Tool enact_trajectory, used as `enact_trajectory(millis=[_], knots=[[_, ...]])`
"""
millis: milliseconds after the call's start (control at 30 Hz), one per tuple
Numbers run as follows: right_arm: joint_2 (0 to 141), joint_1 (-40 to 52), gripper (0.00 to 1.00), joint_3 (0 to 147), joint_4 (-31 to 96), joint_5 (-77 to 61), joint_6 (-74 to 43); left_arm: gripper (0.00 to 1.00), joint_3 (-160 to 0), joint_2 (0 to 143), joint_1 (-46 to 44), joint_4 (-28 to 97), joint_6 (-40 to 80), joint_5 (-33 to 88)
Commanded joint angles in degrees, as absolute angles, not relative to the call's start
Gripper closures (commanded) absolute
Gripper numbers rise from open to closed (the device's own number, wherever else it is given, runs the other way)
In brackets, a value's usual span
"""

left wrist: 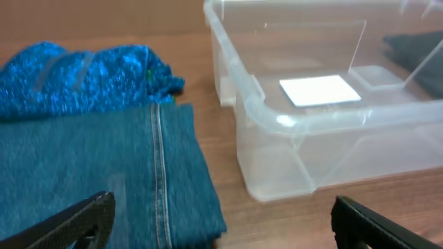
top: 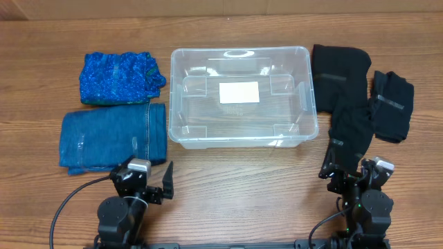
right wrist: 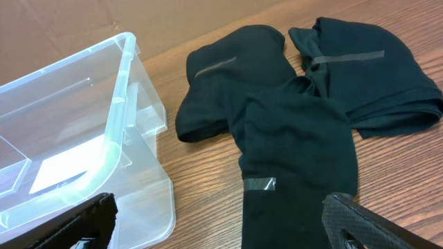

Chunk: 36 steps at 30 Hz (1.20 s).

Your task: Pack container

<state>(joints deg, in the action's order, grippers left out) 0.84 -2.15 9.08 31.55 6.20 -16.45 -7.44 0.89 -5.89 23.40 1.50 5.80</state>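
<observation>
Clear plastic forms the container (top: 208, 142), which stands open side up at the centre of the table (top: 242, 187) in the overhead view. It is empty apart from a white label (top: 239, 92) on its floor. To its left lie folded denim (top: 114, 138) and, beyond that, a blue patterned cloth (top: 119, 76). To its right lie black garments (top: 346, 90), partly overlapping. This layout probably gives each arm its own stock to pack. The left gripper (top: 149, 176) sits at the near edge of the denim. The right gripper (top: 353, 169) sits at the near end of the black garments.

Left wrist view: both fingers (left wrist: 76, 221) appear at the lower corners, spread wide with nothing between them. The denim fills the lower left, the patterned cloth lies behind it, and the container's near corner is just to the right. The gripper appears aimed at the gap between denim and container, so a grasp would call for a shift leftward.

Right wrist view: the fingers (right wrist: 374, 221) are likewise spread wide and hold nothing. The nearest black garment lies directly ahead, between them, and a grey strip (right wrist: 259, 184) crosses it. The container wall stands near on the left. No item is packed yet.
</observation>
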Motion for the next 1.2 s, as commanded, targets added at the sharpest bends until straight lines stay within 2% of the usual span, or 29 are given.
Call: enact_trajectory(millis=[0, 133, 200, 267, 400, 500, 567, 633, 733, 800, 833, 933, 1033, 1167], knots=[[0.23, -1.89, 0.0, 8.58, 31.73, 6.33, -16.27, 0.0, -7.29, 0.32, -5.65, 20.29, 1.37, 7.33], [0.23, -1.89, 0.0, 8.58, 31.73, 6.33, -16.27, 0.0, -7.6, 0.36, -5.65, 18.83, 4.19, 17.12], [0.23, -1.89, 0.0, 8.58, 31.73, 6.33, -16.27, 0.0, -10.17, 2.35, -5.63, 19.22, 11.53, 15.75], [0.23, -1.89, 0.0, 8.58, 31.73, 6.33, -16.27, 0.0, -14.0, 6.57, -5.63, 20.75, 12.71, 12.97], [0.23, -1.89, 0.0, 8.58, 31.73, 6.33, -16.27, 0.0, -32.27, 27.29, -5.63, 31.14, 10.98, 4.47], [0.23, -1.89, 0.0, 8.58, 31.73, 6.33, -16.27, 0.0, -49.93, 44.23, -5.65, 38.41, 4.49, 9.15], [0.23, -1.89, 0.0, 8.58, 31.73, 6.33, -16.27, 0.0, -58.74, 51.86, -5.32, 43.22, 0.71, 6.66], [0.23, -1.89, 0.0, 8.58, 31.73, 6.33, -16.27, 0.0, -65.82, 58.43, -2.61, 48.36, 7.81, -2.59], [0.23, -1.89, 0.0, 8.58, 31.73, 6.33, -16.27, 0.0, -72.82, 67.0, 8.03, 54.59, 13.96, -0.86], [0.23, -1.89, 0.0, 8.58, 31.73, 6.33, -16.27, 0.0, -74.5, 71.33, 18.04, 57.1, 15.03, 5.96], [0.23, -1.89, 0.0, 8.58, 31.73, 6.33, -16.27, 0.0, -74.5, 74.43, 26.3, 58.35, 14.92, 11.49], [0.23, -1.89, 0.0, 8.58, 31.73, 6.33, -16.27, 0.0, -74.48, 80.97, 39.55, 59.72, 11.16, 21.02], [0.23, -1.89, 0.0, 8.58, 31.73, 6.33, -16.27, 0.0, -74.46, 87.39, 48.49, 59.79, 8.71, 27.55], [0.23, -1.89, 0.0, 8.58, 31.75, 6.33, -16.27, 0.0, -74.48, 96.42, 52.47, 56.77, 3.36, 31.42]])
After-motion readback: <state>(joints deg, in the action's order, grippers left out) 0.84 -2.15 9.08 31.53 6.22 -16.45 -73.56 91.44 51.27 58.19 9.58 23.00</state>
